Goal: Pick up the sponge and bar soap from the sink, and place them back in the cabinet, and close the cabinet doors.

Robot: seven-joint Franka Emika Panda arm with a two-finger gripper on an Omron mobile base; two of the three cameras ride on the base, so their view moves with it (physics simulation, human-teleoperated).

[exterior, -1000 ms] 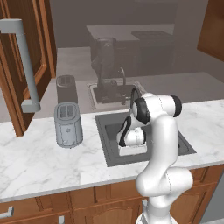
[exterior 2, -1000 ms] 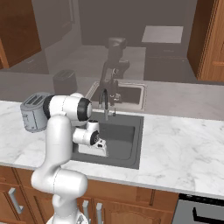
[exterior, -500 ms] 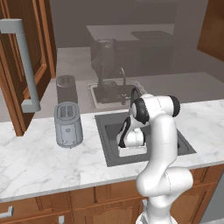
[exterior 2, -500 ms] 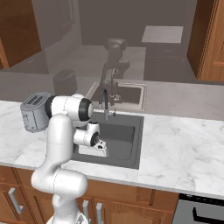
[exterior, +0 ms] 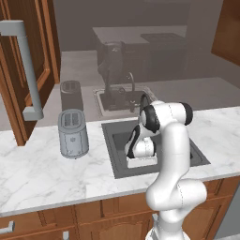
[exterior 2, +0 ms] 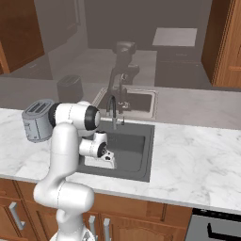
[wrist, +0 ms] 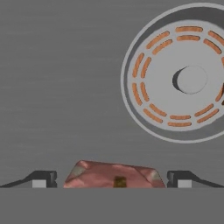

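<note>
The bar soap (wrist: 114, 175), a pinkish-red block with pale patches, lies on the floor of the dark grey sink (wrist: 61, 87). My gripper (wrist: 112, 178) is open and straddles it, one fingertip on each side with a narrow gap. The white hand reaches down into the sink (exterior: 121, 140), and the gripper (exterior: 141, 161) is low in the front of the basin. From the right side the gripper (exterior 2: 107, 163) is at the front left of the sink (exterior 2: 136, 146). The sponge is out of view. One cabinet door (exterior: 18, 108) with its grey bar handle (exterior: 26, 70) stands open at the left.
The round drain (wrist: 188, 78) is beyond the soap. A curved faucet (exterior: 142, 101) (exterior 2: 113, 110) rises behind the basin, close to the arm's elbow. A metal toaster (exterior: 72, 133) (exterior 2: 37, 120) stands on the marble counter (exterior: 47, 173) left of the sink.
</note>
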